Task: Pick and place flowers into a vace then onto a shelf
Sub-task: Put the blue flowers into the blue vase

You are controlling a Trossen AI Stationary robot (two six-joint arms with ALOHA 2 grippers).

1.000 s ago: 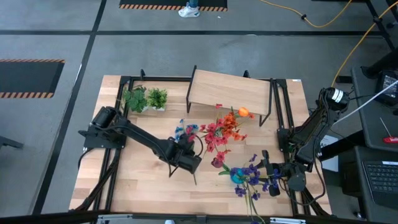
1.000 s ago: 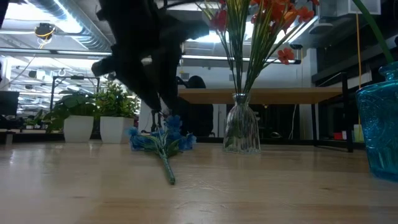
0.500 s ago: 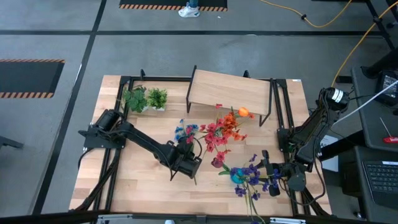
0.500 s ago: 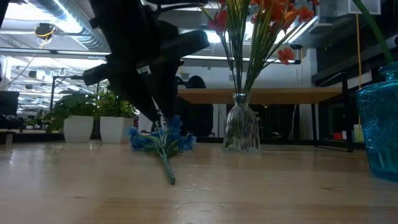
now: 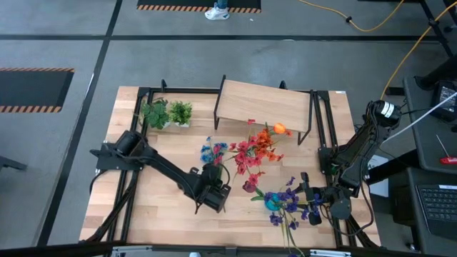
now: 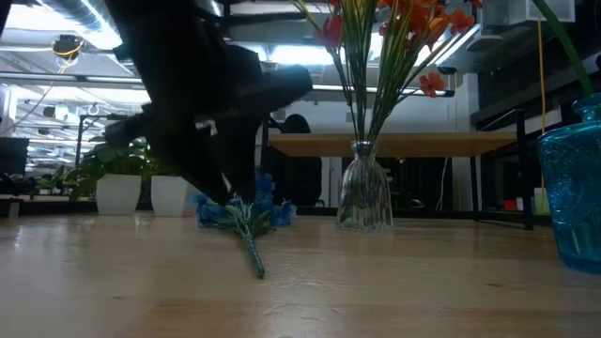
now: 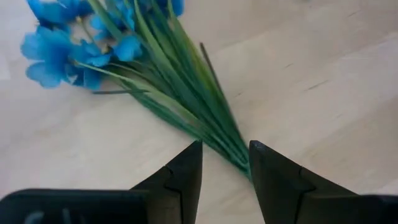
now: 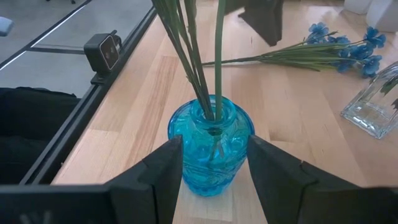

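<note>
A bunch of blue flowers (image 5: pixel 214 151) lies flat on the table with its green stems pointing to the near edge. My left gripper (image 5: pixel 216 198) is open, low over the stems' lower end (image 7: pixel 239 155), with one finger on each side of it. A blue glass vase (image 5: pixel 273 202) with purple flowers (image 5: pixel 289 203) stands near the table's near right corner. My right gripper (image 8: pixel 214 140) is open just to the right of this vase (image 8: pixel 210 146). A clear vase (image 6: pixel 364 192) with red and orange flowers (image 5: pixel 253 150) stands mid-table. The shelf (image 5: pixel 264 103) stands at the far edge.
Two small potted plants (image 5: pixel 168 113) stand at the far left, beside the shelf. A small black camera (image 8: pixel 102 50) sits on the table's near edge. Bare tabletop (image 5: pixel 150 207) lies to the left of my left gripper.
My left gripper has moved toward the table's near edge along the blue bunch's stems and has sunk lower toward them. The blue flowers have not moved.
</note>
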